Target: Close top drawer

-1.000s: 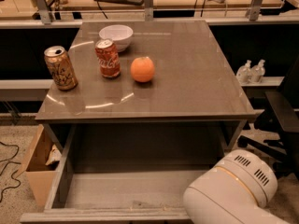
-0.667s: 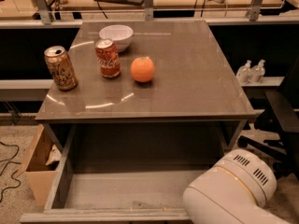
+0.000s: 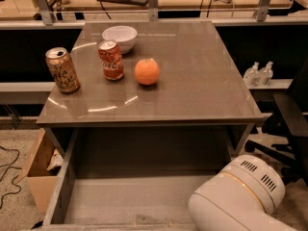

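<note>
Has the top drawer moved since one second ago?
Yes. The top drawer is a little further out from the table; the end effector is out of view.

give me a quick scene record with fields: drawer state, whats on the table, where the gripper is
top drawer: open, pulled out toward the camera, grey inside showing
table top: white bowl, red cola can, tan can, orange
layout: bowl at back; cola can just in front of it; orange right of cola can; tan can far left
gripper: not in view; only a white arm segment shows, lower right, over the drawer's front right corner
floor, left: cardboard box
task status: drawer not yet closed
</note>
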`<state>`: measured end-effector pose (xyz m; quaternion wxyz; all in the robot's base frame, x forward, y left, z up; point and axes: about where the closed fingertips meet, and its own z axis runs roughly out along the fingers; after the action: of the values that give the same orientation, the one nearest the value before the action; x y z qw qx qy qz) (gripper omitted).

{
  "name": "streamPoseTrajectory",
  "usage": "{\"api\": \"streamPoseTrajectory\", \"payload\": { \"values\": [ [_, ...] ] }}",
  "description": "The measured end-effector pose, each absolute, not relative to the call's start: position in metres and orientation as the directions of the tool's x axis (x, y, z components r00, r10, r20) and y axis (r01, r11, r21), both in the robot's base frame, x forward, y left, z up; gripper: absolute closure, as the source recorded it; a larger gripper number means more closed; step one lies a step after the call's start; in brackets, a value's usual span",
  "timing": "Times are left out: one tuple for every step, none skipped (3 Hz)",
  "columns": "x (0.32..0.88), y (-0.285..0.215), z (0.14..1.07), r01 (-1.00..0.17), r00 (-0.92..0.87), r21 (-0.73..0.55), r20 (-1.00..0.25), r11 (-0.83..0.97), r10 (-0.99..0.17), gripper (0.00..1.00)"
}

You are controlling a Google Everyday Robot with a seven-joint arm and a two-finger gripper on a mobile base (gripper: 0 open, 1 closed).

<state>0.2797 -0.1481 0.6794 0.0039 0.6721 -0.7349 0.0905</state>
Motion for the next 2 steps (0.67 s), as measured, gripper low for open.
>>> {"api": "streamPoseTrajectory", "payload": {
  "values": [
    [0.285,-0.147,0.679,-0.990,-0.083,-0.126,0.128,0.067,-0.988,1.00],
    [0.312,-0.148,0.681,-0.991,-0.026,-0.132,0.100,0.013,-0.995,1.00]
  ]
}}
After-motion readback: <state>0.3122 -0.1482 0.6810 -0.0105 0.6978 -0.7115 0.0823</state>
